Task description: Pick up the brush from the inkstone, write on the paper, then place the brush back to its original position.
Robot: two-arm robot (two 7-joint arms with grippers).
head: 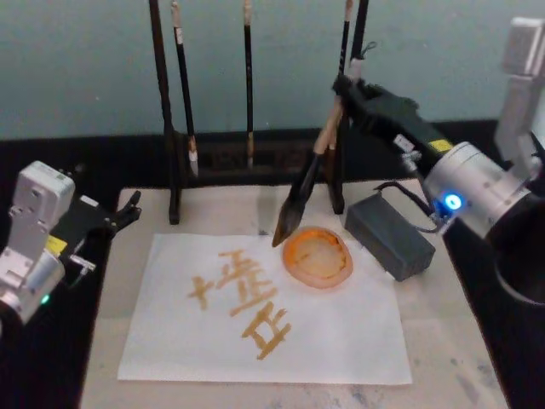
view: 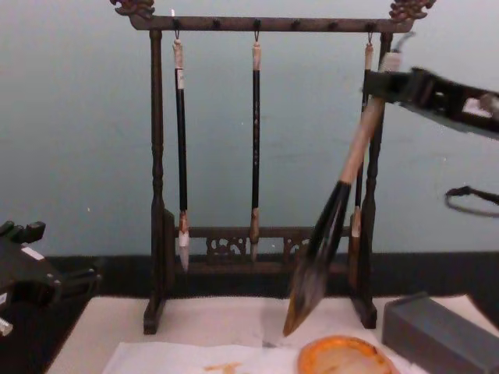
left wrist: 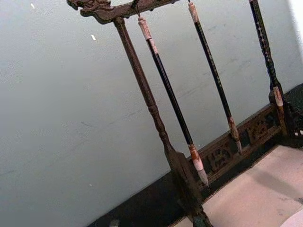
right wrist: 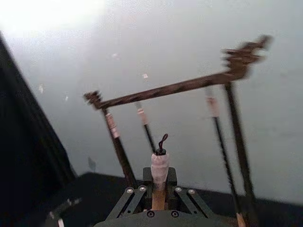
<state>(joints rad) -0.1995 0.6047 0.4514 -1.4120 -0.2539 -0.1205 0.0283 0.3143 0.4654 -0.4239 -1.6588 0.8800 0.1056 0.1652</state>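
My right gripper [head: 345, 89] is shut on the pale upper handle of the brush [head: 311, 170], just below its white end cap [right wrist: 160, 165]. The brush hangs tilted, and its bushy dark bristle head [view: 304, 296] hovers over the far edge of the paper [head: 341, 341], just left of a round orange dish [head: 319, 256]. Orange-yellow strokes mark the paper. The dark grey rectangular inkstone [head: 392, 234] lies right of the dish. Off the mat's left edge, my left gripper [head: 128, 209] rests open and empty.
A dark wooden rack [view: 257, 23] stands behind the paper with thin black-handled brushes [view: 181, 156] hanging from it. The held brush crosses in front of the rack's right post [view: 378, 195]. A beige mat [head: 443, 341] lies under the paper.
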